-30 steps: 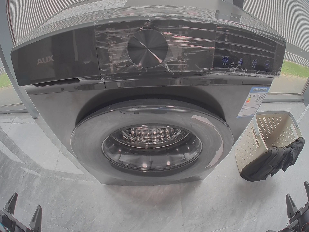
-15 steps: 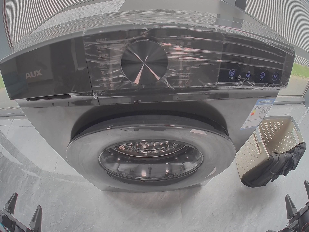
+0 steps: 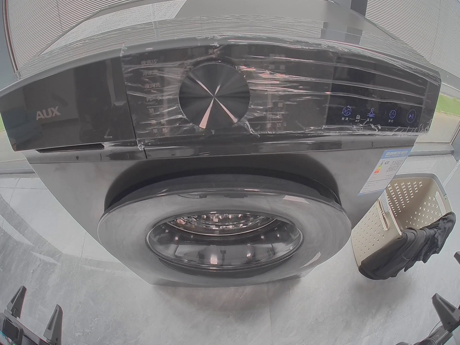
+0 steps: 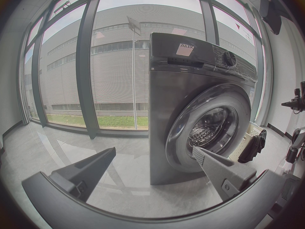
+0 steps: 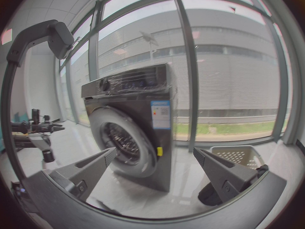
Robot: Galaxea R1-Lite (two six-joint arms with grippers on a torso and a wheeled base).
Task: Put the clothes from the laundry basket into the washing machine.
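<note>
The grey washing machine [image 3: 225,168] stands right in front, its round glass door [image 3: 224,235] closed with the drum visible through it. To its right on the floor sits the beige laundry basket [image 3: 417,200], with black clothes [image 3: 407,250] draped over its near rim. My left gripper [image 3: 36,307] is low at the near left, open and holding nothing. My right gripper [image 3: 453,283] is low at the near right, short of the basket, also open. The left wrist view has its gripper [image 4: 154,151] facing the machine [image 4: 203,112]. The right wrist view has its gripper [image 5: 154,153] between machine [image 5: 133,124] and basket [image 5: 238,155].
Pale grey tiled floor [image 3: 96,303] lies bare between me and the machine. Tall windows [image 4: 111,64] stand behind and beside the machine. Clear film wraps the control panel and dial [image 3: 214,96].
The head camera has moved closer, so the machine looks larger and sits lower. My right gripper has slid slightly toward the picture's right edge. The left gripper, basket and clothes stay put.
</note>
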